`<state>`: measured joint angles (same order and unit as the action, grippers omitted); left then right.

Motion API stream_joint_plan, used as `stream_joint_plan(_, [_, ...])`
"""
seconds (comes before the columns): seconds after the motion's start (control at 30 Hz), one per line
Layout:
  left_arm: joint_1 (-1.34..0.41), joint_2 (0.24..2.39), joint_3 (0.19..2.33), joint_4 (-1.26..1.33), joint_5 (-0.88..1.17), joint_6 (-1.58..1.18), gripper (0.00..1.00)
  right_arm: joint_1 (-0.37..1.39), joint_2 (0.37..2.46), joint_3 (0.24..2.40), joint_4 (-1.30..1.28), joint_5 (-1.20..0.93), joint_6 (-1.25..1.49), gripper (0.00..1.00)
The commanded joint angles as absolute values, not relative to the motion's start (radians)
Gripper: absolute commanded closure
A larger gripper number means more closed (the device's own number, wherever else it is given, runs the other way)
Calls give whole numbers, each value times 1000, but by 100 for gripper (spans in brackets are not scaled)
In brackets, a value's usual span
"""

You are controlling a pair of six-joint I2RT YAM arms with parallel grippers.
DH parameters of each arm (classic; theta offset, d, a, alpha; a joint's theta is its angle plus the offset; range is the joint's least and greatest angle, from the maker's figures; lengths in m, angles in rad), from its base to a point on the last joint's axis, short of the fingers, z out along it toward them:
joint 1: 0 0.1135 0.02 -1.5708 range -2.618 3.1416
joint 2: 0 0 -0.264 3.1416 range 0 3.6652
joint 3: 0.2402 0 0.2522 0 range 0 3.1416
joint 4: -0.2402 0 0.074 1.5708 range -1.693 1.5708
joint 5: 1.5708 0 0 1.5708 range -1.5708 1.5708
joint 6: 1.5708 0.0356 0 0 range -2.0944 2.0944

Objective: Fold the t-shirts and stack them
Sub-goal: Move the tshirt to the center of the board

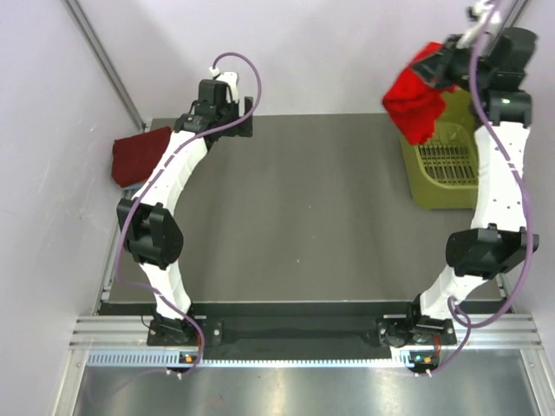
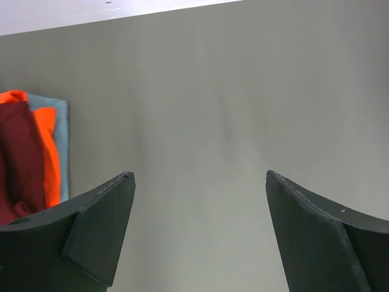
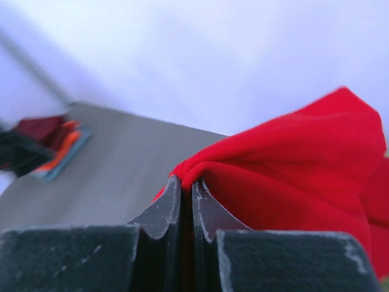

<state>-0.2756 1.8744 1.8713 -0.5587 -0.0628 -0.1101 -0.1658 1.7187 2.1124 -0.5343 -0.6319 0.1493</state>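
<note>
— Right side?
— Your right gripper (image 3: 185, 182) has its jaws pinched tight on a fold of the bright red t-shirt (image 1: 414, 102). You hold it up in the air at the table's far right. The cloth hangs bunched below the claw, and from the top camera it overlaps the far left corner of the olive-green basket (image 1: 447, 182).

— Left side?
— Your left gripper (image 2: 200, 176) is spread wide with nothing between the jaws. It sits over bare table (image 1: 303, 208) near the far edge.

— And the folded shirts?
— They are stacked at the table's far left edge, to the left of your left gripper and well apart from the red one. The dark maroon t-shirt (image 2: 21, 158) lies on top, the orange t-shirt (image 2: 50, 146) under it, and the grey-blue t-shirt (image 2: 62, 137) at the bottom. The edges of the lower two show along one side.
</note>
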Motion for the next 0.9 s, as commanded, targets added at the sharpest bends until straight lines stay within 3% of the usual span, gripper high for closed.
stream_joint_plan(0.0, [-244,1812,1847,-555,-38,-118,7,-8,1641,2212,-488,-755,143,100])
stream_joint_plan(0.27, [-204,1779,1812,-526,-163,-160,7,184,1592,2238,-446,-710,193,100])
stream_joint_plan(0.3, [-203,1778,1812,-526,-170,-160,7,181,1586,2220,-455,-698,192,71])
stream_joint_plan(0.33, [-201,1775,1812,-526,-170,-158,6,179,1580,2157,-465,-684,178,50])
stream_joint_plan(0.4, [-202,1773,1810,-528,-169,-158,6,164,1574,2082,-497,-673,160,20])
stream_joint_plan(0.47, [-202,1769,1804,-531,-166,-160,6,158,1572,1981,-526,-675,143,1])
stream_joint_plan(0.7, [-201,1709,1747,-558,-163,-127,7,166,1542,1718,-606,-653,30,0])
stream_joint_plan(0.87, [-198,1611,1656,-668,-21,-83,15,273,1545,1579,-709,-632,-127,0])
